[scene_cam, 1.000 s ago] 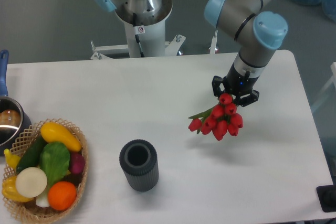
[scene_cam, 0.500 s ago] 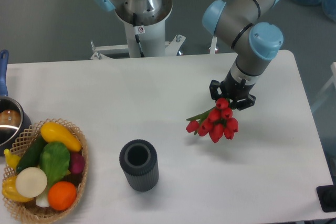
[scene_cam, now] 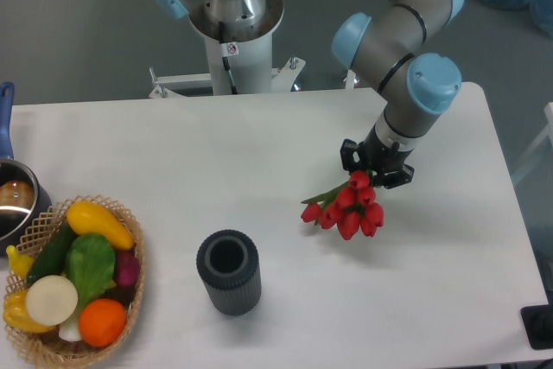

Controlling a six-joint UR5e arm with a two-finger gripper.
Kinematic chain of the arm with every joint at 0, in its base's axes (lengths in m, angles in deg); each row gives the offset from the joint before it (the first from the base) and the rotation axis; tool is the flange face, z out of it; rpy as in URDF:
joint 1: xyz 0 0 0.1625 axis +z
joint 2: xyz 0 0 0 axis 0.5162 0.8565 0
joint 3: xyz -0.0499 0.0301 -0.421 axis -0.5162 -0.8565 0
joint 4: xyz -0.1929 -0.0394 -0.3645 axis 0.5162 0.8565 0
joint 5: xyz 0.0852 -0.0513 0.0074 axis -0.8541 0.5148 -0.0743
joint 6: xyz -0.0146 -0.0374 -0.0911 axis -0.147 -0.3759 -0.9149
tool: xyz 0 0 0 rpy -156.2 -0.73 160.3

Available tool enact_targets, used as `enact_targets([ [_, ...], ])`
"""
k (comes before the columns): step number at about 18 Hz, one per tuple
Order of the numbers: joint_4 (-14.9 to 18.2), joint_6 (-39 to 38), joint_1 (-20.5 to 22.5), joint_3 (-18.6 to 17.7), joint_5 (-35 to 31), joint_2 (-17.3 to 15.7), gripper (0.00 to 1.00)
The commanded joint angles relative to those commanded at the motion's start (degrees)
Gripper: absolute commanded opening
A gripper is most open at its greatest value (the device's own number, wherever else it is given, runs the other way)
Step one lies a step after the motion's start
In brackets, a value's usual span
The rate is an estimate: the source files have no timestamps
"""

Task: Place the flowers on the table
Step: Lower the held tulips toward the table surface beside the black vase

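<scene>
The flowers [scene_cam: 347,207], a bunch of red tulips with a few green leaves showing, hang right of the middle of the white table [scene_cam: 259,144]. My gripper [scene_cam: 375,164] sits directly above them, pointing down, and is shut on the flowers. The stems are hidden under the gripper and the blooms. Whether the bunch touches the tabletop I cannot tell.
A dark grey ribbed vase [scene_cam: 229,272] stands upright near the front middle. A wicker basket [scene_cam: 39,226] of colourful vegetables occupies the front left corner. A metal pot [scene_cam: 13,200] with a blue handle sits at the left edge. The arm's base [scene_cam: 233,32] rises behind the table.
The gripper has lowered the flowers towards the table, by about five centimetres in all. Nothing else moved.
</scene>
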Motion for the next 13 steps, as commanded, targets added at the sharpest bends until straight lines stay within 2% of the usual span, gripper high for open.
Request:
enact_targets([
  [3,-0.1,-0.1,-0.4,0.0,-2.0,0.4,0.38],
  [13,-0.5,-0.1,-0.8,0.1,-1.8,1.4,0.42],
])
